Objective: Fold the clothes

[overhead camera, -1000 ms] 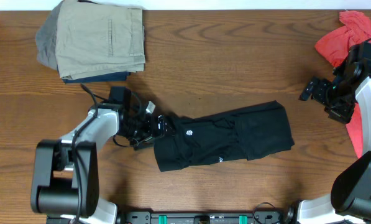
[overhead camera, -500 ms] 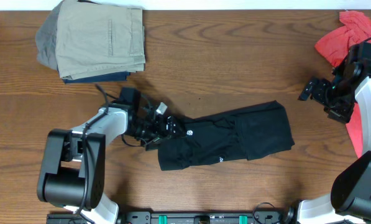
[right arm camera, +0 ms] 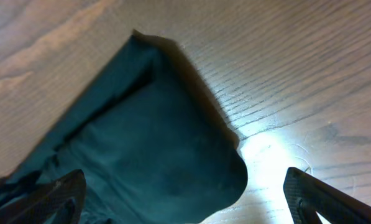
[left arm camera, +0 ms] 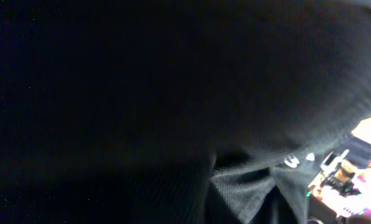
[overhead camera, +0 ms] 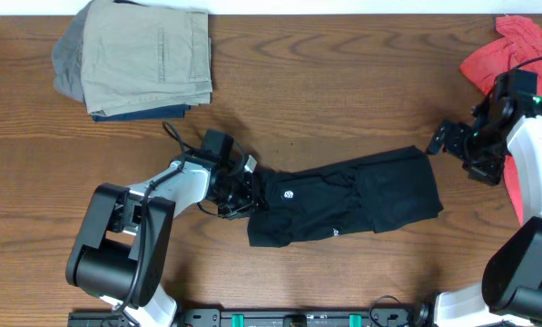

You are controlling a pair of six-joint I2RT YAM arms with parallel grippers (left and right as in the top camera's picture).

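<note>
The clothes, a black shirt (overhead camera: 361,200) with a small white logo (overhead camera: 288,194), lie in a long folded band across the table's middle. My left gripper (overhead camera: 245,193) is at the band's left end and shut on the fabric. Black cloth (left arm camera: 173,93) fills the left wrist view and hides the fingers. My right gripper (overhead camera: 441,138) hovers open just above the shirt's upper right corner. In the right wrist view that corner (right arm camera: 154,143) lies between and ahead of the spread fingers (right arm camera: 54,196), and nothing is in the right gripper (right arm camera: 185,202).
A stack of folded khaki, grey and navy garments (overhead camera: 148,59) sits at the back left. A coral-red shirt (overhead camera: 497,59) lies crumpled at the back right, beside the right arm. Bare wooden table (overhead camera: 343,100) lies between them.
My left gripper slid right onto the shirt's left end and shut. The whole shirt shifted a little to the right. My right gripper moved left toward the shirt's right corner.
</note>
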